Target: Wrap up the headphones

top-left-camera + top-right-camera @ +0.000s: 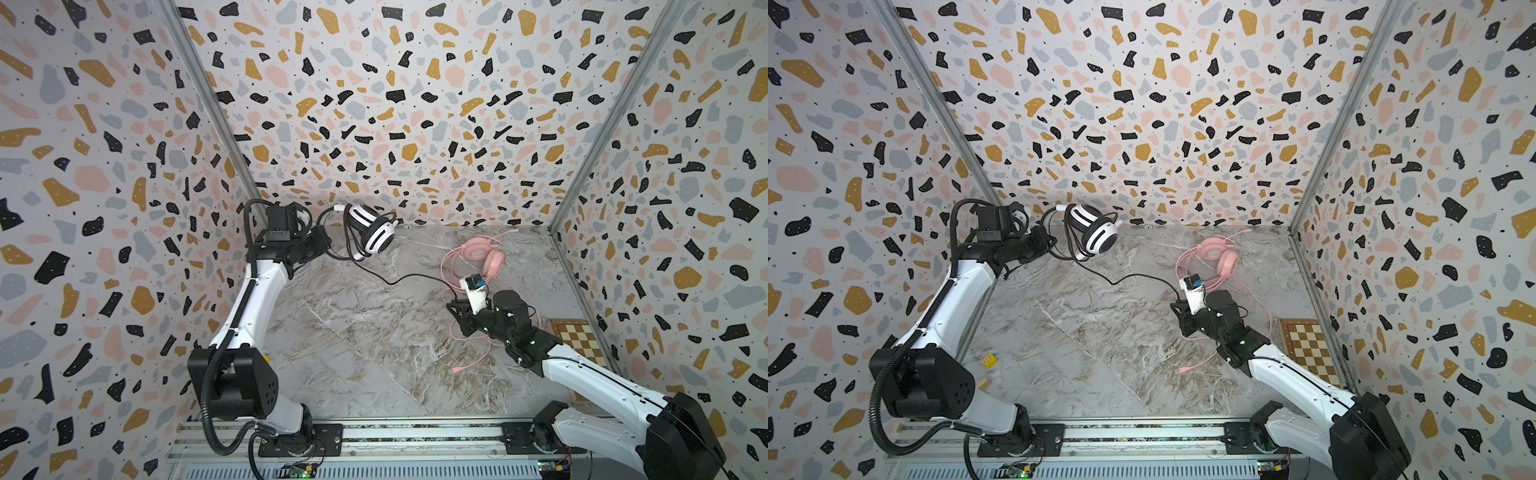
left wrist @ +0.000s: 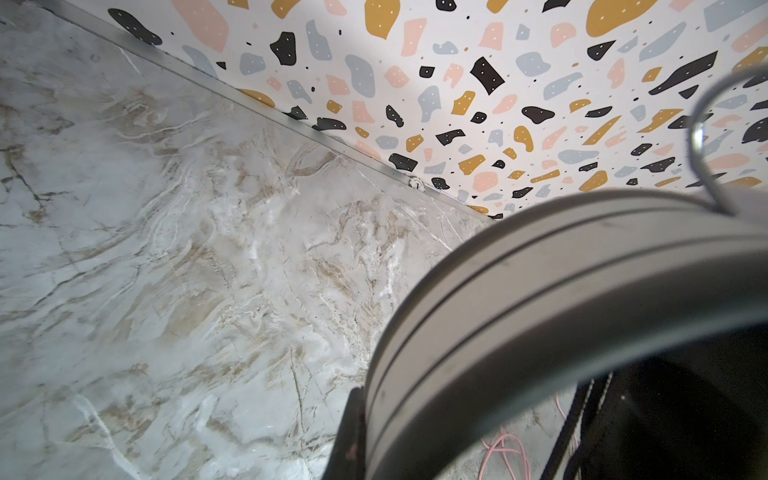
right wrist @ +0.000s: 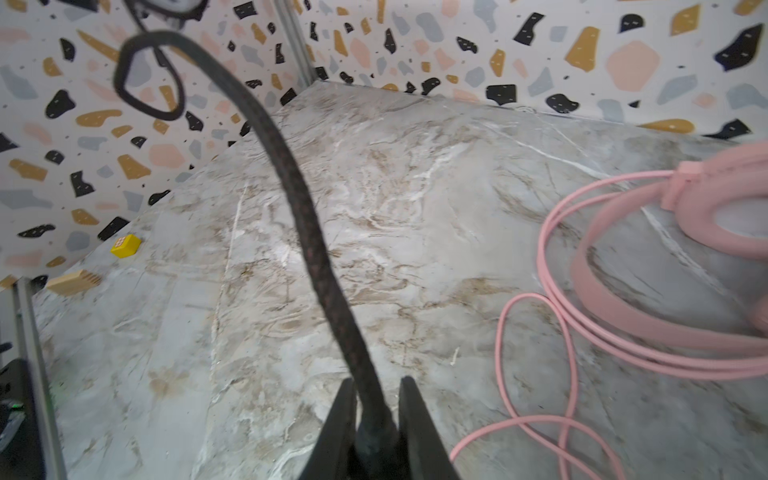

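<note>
Two headsets are in view. At the back left, the left gripper (image 1: 328,248) is clamped on the white headset (image 1: 374,232), held clear of the table (image 1: 374,353). Its black cable (image 3: 309,237) runs rightward into the right gripper (image 3: 376,388), whose fingers pinch it. Farther right, the pink headset (image 1: 484,254) lies on the table.

Holding white headphones (image 1: 372,232) aloft at back left with left gripper (image 1: 326,246); pinching their black cable (image 1: 399,283) with right gripper (image 1: 452,307), beside pink headphones (image 1: 484,254) lying on desk (image 1: 353,345).
</note>
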Robot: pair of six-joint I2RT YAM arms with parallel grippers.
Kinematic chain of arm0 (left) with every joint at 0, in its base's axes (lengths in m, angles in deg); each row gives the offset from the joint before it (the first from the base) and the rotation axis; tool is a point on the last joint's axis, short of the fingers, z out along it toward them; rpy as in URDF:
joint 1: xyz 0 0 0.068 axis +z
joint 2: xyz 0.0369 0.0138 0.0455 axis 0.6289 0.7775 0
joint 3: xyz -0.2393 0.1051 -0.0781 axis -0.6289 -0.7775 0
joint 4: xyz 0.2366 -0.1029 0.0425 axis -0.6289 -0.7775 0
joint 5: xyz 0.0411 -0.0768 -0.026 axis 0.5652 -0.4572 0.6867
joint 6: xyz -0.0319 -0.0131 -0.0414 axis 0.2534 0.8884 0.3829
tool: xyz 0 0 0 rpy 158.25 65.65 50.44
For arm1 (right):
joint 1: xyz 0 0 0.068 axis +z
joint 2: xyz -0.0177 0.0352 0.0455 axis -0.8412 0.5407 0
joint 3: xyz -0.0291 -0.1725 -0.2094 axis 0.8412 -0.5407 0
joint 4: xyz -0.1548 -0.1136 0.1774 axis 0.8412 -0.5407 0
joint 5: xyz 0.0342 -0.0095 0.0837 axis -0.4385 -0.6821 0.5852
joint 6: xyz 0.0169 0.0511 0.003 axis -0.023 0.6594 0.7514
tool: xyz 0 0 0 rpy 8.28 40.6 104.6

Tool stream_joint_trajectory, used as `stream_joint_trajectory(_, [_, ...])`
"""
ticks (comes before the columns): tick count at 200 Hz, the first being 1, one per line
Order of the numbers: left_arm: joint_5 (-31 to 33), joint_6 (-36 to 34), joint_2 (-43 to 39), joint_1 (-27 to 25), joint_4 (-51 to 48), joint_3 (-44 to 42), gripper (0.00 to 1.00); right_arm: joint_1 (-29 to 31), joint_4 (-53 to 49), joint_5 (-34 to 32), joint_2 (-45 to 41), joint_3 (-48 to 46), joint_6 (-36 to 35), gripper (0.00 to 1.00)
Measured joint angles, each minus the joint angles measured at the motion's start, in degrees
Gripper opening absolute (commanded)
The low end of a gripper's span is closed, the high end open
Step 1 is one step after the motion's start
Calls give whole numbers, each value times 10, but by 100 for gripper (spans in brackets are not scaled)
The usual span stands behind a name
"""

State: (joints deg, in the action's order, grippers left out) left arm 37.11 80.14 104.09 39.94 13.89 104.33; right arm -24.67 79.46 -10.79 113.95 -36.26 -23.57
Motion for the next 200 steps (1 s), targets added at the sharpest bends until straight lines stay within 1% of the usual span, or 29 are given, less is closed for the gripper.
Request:
stream_joint_trajectory(30, [-24, -5, -2, 1, 5, -10, 0, -62, 16, 28, 7, -19, 26, 3])
stream_joint_trajectory(62, [-59, -14, -13, 1, 6, -32, 0, -85, 40, 47, 34, -22, 46, 3])
stream_joint_trajectory(76, [-76, -21, -23, 1, 9, -48, 0, -94, 55, 56, 59, -16, 53, 3])
stream_joint_trajectory(94, [-93, -34, -44, 0, 7, -78, 0, -113, 71, 69, 114, 11, 59, 3])
stream_joint_trajectory(108, [-101, -49, -59, -5, -2, -95, 0, -132, 80, 81, 173, 56, 63, 3])
stream_joint_trajectory(131, [-95, -82, -75, -24, -28, -104, 0, -151, 89, 89, 261, 150, 66, 3])
stream_joint_trajectory(143, [-84, -101, -78, -43, -43, -104, 0, -154, 84, 94, 297, 205, 66, 3])
stream_joint_trajectory(172, [-57, -145, -82, -100, -74, -112, 0, -152, 52, 117, 395, 385, 56, 4])
stream_joint_trajectory(189, [-25, -160, -82, -134, -82, -125, 0, -149, 26, 129, 429, 464, 50, 3])
stream_joint_trajectory(200, [-3, -164, -80, -152, -84, -135, 0, -146, 5, 140, 438, 497, 45, 3])
